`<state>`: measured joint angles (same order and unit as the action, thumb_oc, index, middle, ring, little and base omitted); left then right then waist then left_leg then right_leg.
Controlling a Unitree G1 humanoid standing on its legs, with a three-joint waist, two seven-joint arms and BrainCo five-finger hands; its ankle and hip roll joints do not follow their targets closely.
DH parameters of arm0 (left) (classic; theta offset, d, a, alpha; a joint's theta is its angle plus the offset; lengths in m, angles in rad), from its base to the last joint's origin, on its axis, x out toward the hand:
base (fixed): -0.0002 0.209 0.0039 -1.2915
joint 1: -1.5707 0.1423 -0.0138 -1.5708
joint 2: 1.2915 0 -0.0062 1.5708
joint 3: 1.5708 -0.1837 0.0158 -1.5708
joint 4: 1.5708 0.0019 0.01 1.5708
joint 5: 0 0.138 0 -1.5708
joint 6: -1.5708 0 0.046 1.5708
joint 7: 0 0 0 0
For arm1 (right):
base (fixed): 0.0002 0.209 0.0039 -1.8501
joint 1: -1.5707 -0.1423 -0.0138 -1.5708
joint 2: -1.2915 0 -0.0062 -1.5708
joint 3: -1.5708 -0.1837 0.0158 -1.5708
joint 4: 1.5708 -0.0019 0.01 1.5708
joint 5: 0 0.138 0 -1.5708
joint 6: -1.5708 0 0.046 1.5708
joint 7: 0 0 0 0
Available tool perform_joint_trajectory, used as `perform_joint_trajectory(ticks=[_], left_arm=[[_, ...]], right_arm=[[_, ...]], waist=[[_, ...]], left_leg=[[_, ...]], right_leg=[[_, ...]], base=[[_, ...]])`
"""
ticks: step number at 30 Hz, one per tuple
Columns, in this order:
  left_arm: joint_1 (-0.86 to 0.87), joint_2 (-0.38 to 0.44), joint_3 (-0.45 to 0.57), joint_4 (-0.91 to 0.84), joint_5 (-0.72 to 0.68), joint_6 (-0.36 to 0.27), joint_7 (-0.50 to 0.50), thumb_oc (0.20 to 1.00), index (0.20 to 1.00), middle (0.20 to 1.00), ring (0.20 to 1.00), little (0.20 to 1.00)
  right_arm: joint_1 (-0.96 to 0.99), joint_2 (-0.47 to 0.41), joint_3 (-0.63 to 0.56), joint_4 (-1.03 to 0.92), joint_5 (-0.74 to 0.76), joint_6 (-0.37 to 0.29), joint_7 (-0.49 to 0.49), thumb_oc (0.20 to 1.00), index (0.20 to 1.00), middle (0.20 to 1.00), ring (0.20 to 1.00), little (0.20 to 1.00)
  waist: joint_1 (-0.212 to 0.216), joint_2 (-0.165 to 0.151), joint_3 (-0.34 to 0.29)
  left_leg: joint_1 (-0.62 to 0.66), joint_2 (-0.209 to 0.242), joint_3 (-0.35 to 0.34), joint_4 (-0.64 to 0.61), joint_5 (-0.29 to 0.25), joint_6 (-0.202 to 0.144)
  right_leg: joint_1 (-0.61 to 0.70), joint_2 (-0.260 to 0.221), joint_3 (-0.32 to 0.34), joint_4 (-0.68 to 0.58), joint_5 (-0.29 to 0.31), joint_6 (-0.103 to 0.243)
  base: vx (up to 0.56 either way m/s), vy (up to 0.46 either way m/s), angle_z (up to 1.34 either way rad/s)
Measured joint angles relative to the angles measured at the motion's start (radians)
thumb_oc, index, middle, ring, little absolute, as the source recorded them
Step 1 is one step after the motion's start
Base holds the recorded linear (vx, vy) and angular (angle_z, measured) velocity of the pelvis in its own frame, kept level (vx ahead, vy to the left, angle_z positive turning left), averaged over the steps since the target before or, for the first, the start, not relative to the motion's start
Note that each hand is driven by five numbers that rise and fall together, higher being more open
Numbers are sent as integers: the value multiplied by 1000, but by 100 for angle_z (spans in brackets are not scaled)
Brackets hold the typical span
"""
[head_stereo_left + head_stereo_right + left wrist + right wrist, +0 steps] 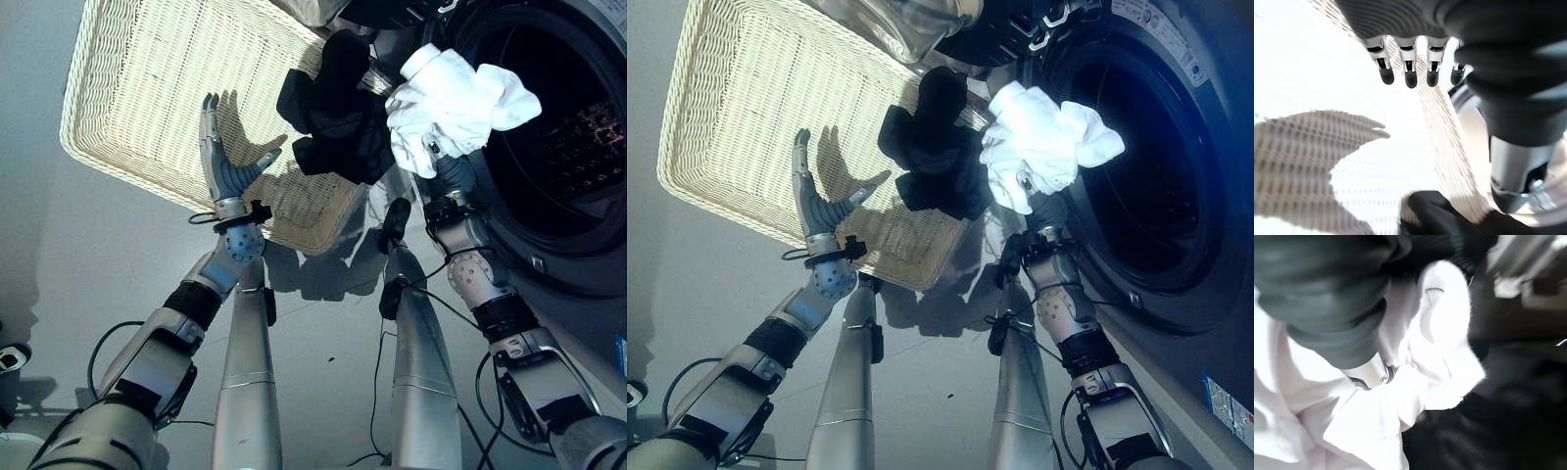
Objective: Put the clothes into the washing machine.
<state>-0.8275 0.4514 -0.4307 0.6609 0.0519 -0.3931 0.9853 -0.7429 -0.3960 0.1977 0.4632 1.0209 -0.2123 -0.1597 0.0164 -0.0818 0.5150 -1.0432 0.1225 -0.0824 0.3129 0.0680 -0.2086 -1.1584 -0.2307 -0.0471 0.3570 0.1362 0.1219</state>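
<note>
**White bundle raised at the drum mouth; dark garment lying in the basket**

White cloth (pixel 453 103): a bunched wad, upper right of frame in the left eye view, held up in front of the washing machine's (pixel 578 196) dark round opening. It looks soft, light and limp, with loose folds and lobes hanging free. Judgement: no risk of breakage, but it will drape and shed an end if pinched by one fold only. Best hold is deep into the bulk of the wad, as it seems to be now.

Dark garment (pixel 338 113): lies just beside the white cloth, on its left, on the right end of the wicker basket (pixel 118 98). It is not gripped along with the white piece. Judged equally soft; it may snag on the basket rim or drop short of the door.

Right hand (pixel 446 166): forearm upright, hand lifted under the white wad. In the right wrist view the cloth wraps round the hand and hides the fingers; grip cannot be confirmed.

Left hand (pixel 223 166): raised over the basket, centre left of frame, fingers straight and spread, thumb out to the side, holding nothing. Left wrist view shows the fingertips (pixel 1410 78) straight above the weave.
</note>
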Motion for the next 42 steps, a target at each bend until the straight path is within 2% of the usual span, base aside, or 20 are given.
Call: perform_joint_trajectory(ticks=[6, 10, 13, 14, 16, 17, 18, 19, 21, 24, 27, 31, 32, 33, 35, 37, 42], left_arm=[[-59, 6, -1, 72, -110, -9, 4, 1000, 1000, 1000, 1000, 1000], [-76, 19, -3, 103, -129, -24, 2, 1000, 1000, 1000, 1000, 1000], [-63, 63, -20, 107, -136, -51, -1, 1000, 1000, 1000, 1000, 1000], [-54, 73, -24, 105, -136, -57, -1, 1000, 1000, 1000, 1000, 1000], [-32, 96, -27, 104, -144, -57, -2, 1000, 1000, 1000, 1000, 1000], [-12, 104, -26, 104, -144, -56, -2, 1000, 1000, 1000, 1000, 1000], [-9, 111, -23, 102, -145, -56, -3, 1000, 1000, 1000, 1000, 1000], [-2, 118, -23, 101, -146, -55, -4, 1000, 1000, 1000, 1000, 1000], [-4, 148, -23, 102, -168, -53, -20, 1000, 1000, 1000, 1000, 1000], [-24, 179, -21, 104, -194, -52, -47, 1000, 1000, 1000, 1000, 1000], [-55, 189, -24, 111, -196, -53, -74, 1000, 1000, 1000, 1000, 1000], [-77, 189, -46, 125, -206, -53, -85, 1000, 1000, 1000, 1000, 1000], [-85, 189, -53, 129, -206, -53, -85, 1000, 1000, 1000, 1000, 1000], [-94, 187, -68, 140, -207, -53, -85, 1000, 1000, 1000, 1000, 1000], [-100, 180, -68, 146, -213, -53, -85, 1000, 1000, 1000, 1000, 1000], [-107, 178, -68, 147, -218, -53, -84, 1000, 1000, 1000, 1000, 1000], [-117, 176, -68, 147, -221, -53, -84, 1000, 1000, 1000, 1000, 1000]], right_arm=[[-112, -46, 10, 236, 128, -4, -35, 200, 200, 200, 200, 200], [-169, -101, 9, 330, 255, -63, -78, 200, 200, 200, 200, 200], [-227, -186, -8, 381, 298, -202, -181, 200, 200, 200, 200, 200], [-243, -211, -37, 385, 287, -249, -240, 200, 200, 200, 200, 200], [-284, -270, -89, 394, 226, -338, -423, 200, 200, 200, 200, 200], [-294, -308, -116, 397, 187, -369, -492, 432, 432, 432, 432, 432], [-296, -327, -129, 396, 176, -405, -529, 868, 868, 868, 868, 868], [-290, -319, -138, 385, 157, -437, -566, 1000, 1000, 1000, 1000, 1000], [-287, -331, -130, 390, 129, -416, -598, 1000, 1000, 1000, 1000, 1000], [-299, -334, -113, 441, 128, -363, -562, 1000, 1000, 1000, 1000, 1000], [-323, -335, -55, 550, 42, -248, -492, 1000, 1000, 1000, 1000, 1000], [-329, -351, 59, 582, -129, -72, -488, 1000, 1000, 1000, 1000, 1000], [-332, -351, 72, 590, -151, -50, -491, 1000, 1000, 1000, 1000, 1000], [-352, -352, 115, 618, -214, 14, -500, 1000, 1000, 1000, 1000, 1000], [-378, -354, 131, 621, -252, 62, -505, 1000, 1000, 1000, 1000, 1000], [-396, -358, 152, 617, -335, 139, -516, 1000, 1000, 1000, 1000, 1000], [-413, -359, 208, 533, -482, 198, -563, 1000, 1000, 1000, 1000, 1000]], waist=[[1, 0, 0], [4, 0, 0], [21, 0, 0], [26, 0, 0], [25, -1, 1], [26, -1, 1], [25, -1, 1], [27, -2, 1], [25, -7, 4], [25, -8, 4], [26, -8, 4], [22, -8, 4], [23, -8, 4], [23, -8, 4], [19, -8, 4], [19, -8, 4], [23, -8, 4]], left_leg=[[-1, 0, 1, 3, 0, 0], [-4, 2, 0, 7, -1, 0], [-26, 21, -17, 22, -3, -5], [-36, 27, -22, 27, -5, -7], [-48, 33, -32, 37, -7, -10], [-50, 34, -35, 38, -7, -10], [-50, 34, -37, 39, -7, -10], [-50, 33, -38, 39, -7, -10], [-54, 31, -41, 47, -8, -10], [-57, 30, -47, 55, -8, -10], [-57, 27, -60, 56, -10, -5], [-55, 26, -63, 50, -7, -8], [-55, 26, -64, 49, -7, -8], [-57, 25, -64, 47, -6, -7], [-57, 25, -64, 42, -5, -6], [-53, 25, -67, 18, 6, -7], [-53, 24, -71, -1, 13, -8]], right_leg=[[3, 1, -1, -11, 9, 0], [6, 2, -3, -14, 15, -6], [11, 23, -20, -41, 28, -9], [11, 31, -24, -49, 33, -12], [13, 38, -35, -57, 39, -15], [14, 38, -37, -59, 40, -15], [16, 38, -39, -60, 40, -16], [18, 38, -40, -62, 44, -18], [22, 37, -41, -67, 49, -17], [27, 37, -45, -69, 50, -14], [44, 35, -57, -84, 54, -11], [54, 35, -63, -100, 64, -13], [55, 35, -64, -102, 64, -13], [55, 34, -66, -106, 65, -12], [55, 34, -68, -111, 64, -9], [54, 33, -73, -116, 64, -9], [52, 30, -80, -120, 67, -13]], base=[[0, 0, 0], [-2, -33, -1], [-13, -93, -8], [-11, -50, -9], [-13, -42, -3], [-18, -36, 1], [0, 0, 0], [0, 0, 0], [0, 0, 0], [3, -15, 1], [9, -30, 5], [0, 0, 0], [0, 0, 0], [0, 0, 0], [-6, -21, 1], [-7, -27, 5], [-2, -1, 3]])
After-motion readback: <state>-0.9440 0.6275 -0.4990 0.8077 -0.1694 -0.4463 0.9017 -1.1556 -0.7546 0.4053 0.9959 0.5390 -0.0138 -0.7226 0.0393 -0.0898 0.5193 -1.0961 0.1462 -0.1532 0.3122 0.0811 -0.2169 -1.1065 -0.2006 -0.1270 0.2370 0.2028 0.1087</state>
